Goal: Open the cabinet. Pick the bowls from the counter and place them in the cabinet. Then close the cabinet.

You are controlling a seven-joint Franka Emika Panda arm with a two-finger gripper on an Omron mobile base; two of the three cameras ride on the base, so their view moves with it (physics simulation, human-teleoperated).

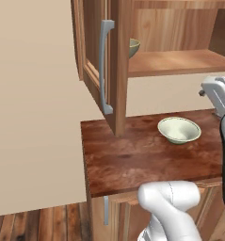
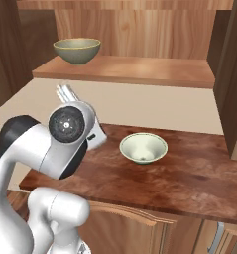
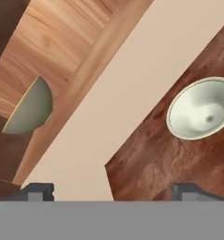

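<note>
From the left base view the cabinet (image 1: pixel 180 42) hangs with its left door (image 1: pixel 97 66) swung out toward the camera, the grey handle (image 1: pixel 104 66) running down its face. On the shelf (image 1: pixel 180 61) just behind the door's edge an olive bowl (image 1: pixel 134 47) peeks out. Below, the pale bowl (image 1: pixel 179 129) sits upright on the counter (image 1: pixel 132 160), toward the back and right of its middle. The arm's white wrist is at the right edge, above the counter. From the right base view the olive bowl (image 2: pixel 77 50) stands at the left end of the shelf (image 2: pixel 125 69), and the right door (image 2: pixel 231 74) is swung open at the right edge. The pale bowl (image 2: pixel 143 147) rests on the counter (image 2: pixel 189 183), just right of the arm's hand, apart from it. In the hand view, rolled to one side, the gripper (image 3: pixel 113 192) has its two dark fingertips (image 3: pixel 38 191) spread wide with nothing between them. The pale bowl (image 3: pixel 201 108) lies on the counter (image 3: pixel 151 168) at the right, and the olive bowl (image 3: pixel 31 108) sits on the shelf (image 3: pixel 62 42) at the left, with bare wall between them.
</note>
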